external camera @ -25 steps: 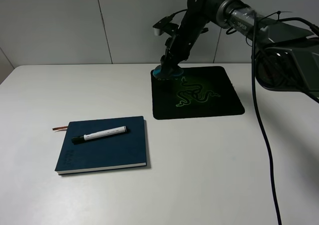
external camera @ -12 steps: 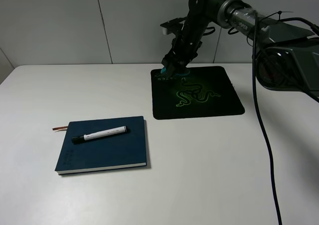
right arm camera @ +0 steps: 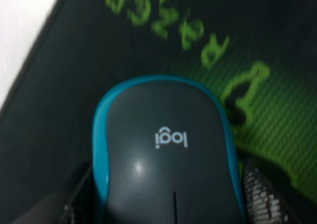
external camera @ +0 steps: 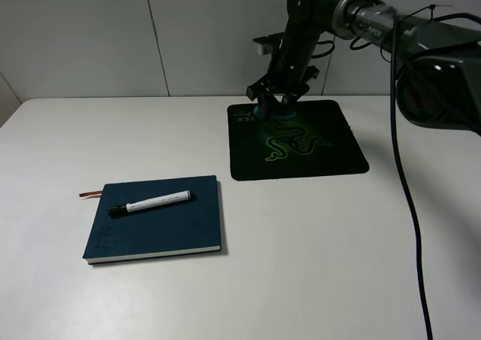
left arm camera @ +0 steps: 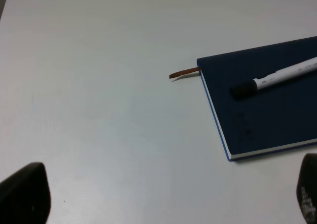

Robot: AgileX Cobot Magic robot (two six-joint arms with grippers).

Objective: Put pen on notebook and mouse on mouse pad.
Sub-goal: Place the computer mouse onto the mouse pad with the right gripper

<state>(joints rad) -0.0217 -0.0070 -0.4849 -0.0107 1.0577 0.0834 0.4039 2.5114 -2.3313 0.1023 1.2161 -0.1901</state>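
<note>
While the white tabletop (external camera: 316, 265) bears everything, the thin black square mouse pad (external camera: 331, 159) with its green snake emblem lies at the back, close to the navy hardcover notebook (external camera: 161, 231). On that notebook rests the slim white black-capped pen (external camera: 150, 202). The right gripper (external camera: 276, 107) pinches the teal-and-grey oval mouse (right arm camera: 163, 154) over the pad's far corner. The left gripper (left arm camera: 163, 196) hangs with fingers spread wide.

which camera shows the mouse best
The right wrist view: the mouse fills the frame, its teal rim, dark grey top and logo clear, above the mouse pad. The exterior high view shows only a teal sliver under the arm. The left wrist view misses it.
</note>
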